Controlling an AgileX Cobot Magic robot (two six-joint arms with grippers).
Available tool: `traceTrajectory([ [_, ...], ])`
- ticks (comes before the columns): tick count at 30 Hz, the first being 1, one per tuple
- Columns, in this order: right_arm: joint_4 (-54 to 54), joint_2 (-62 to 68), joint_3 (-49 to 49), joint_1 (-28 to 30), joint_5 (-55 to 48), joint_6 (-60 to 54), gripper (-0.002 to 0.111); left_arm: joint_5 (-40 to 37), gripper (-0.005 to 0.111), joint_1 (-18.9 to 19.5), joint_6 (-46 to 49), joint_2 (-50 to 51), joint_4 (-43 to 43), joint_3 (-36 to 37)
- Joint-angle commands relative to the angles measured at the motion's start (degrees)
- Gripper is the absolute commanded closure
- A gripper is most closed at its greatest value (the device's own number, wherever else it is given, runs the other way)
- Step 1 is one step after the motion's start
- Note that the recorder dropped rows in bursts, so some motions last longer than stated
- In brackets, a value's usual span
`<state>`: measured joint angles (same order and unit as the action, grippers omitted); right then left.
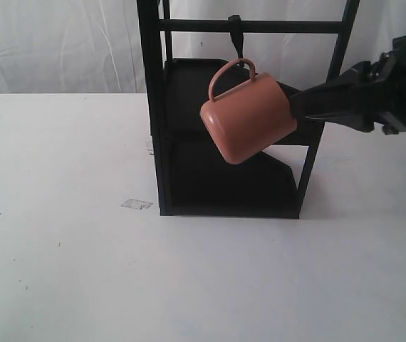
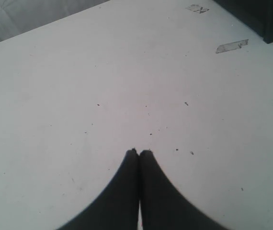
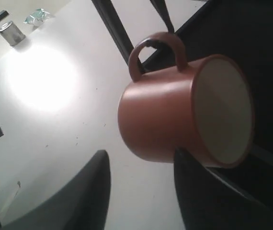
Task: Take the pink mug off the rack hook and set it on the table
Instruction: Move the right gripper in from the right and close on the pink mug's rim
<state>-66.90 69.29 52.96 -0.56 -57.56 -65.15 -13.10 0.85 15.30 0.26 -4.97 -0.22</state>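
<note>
The pink mug [image 1: 248, 117] hangs tilted by its loop handle from the rack hook [image 1: 236, 35] on the black rack's top crossbar, mouth turned to the right. In the right wrist view the mug [image 3: 160, 120] shows its cream inside, with the hook [image 3: 162, 12] above the handle. My right gripper [image 1: 295, 107] reaches in from the right and is open [image 3: 141, 155]; neither fingertip [image 3: 182, 155] touches the mug yet. My left gripper [image 2: 139, 152] is shut, empty, over the white table [image 2: 79, 96], and is not seen in the exterior view.
The tall black rack [image 1: 157, 142] with two slanted trays stands at the back middle of the table [image 1: 82, 263]. A clear tape scrap [image 1: 137, 204] lies left of its foot. Far off on the table sit a metal can [image 3: 11, 32] and a foil packet [image 3: 38, 17].
</note>
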Motion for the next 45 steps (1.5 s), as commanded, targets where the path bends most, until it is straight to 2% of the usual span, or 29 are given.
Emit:
traceTrajectory([
  [1, -0.7, 2.3, 1.7, 0.0, -0.1, 0.7, 0.065, 0.2, 0.107, 0.1, 0.0, -0.3, -0.5, 0.2],
  [7, -2.1, 5.3, 1.7, 0.0, -1.1, -5.3, 0.064, 0.2, 0.107, 0.1, 0.0, -0.3, -0.5, 0.2],
  [11, -2.1, 6.3, 1.7, -1.2, -0.4, -6.9, 0.054, 0.2, 0.107, 0.1, 0.0, -0.3, -0.5, 0.2],
  [14, -2.9, 6.3, 1.7, -2.3, 2.2, -7.0, 0.051, 0.2, 0.107, 0.1, 0.0, -0.3, -0.5, 0.2],
  [20, -2.9, 6.3, 1.7, -2.4, 7.5, -7.0, 0.051, 0.2, 0.107, 0.1, 0.0, -0.3, -0.5, 0.2],
  [28, -2.7, 6.3, 1.7, -4.1, 7.5, -7.0, 0.051, 0.2, 0.107, 0.1, 0.0, -0.3, -0.5, 0.2],
  [32, -1.6, 6.3, 1.7, -5.8, 7.5, -11.7, 0.051, 0.2, 0.107, 0.1, 0.0, -0.3, -0.5, 0.2],
  [43, -1.7, 6.3, 1.7, -6.4, 6.5, -13.0, 0.051, 0.2, 0.107, 0.1, 0.0, -0.3, -0.5, 0.2],
  [45, -1.6, 6.3, 1.7, -6.4, 10.6, -13.0, 0.051, 0.2, 0.107, 0.1, 0.0, -0.3, -0.5, 0.2],
])
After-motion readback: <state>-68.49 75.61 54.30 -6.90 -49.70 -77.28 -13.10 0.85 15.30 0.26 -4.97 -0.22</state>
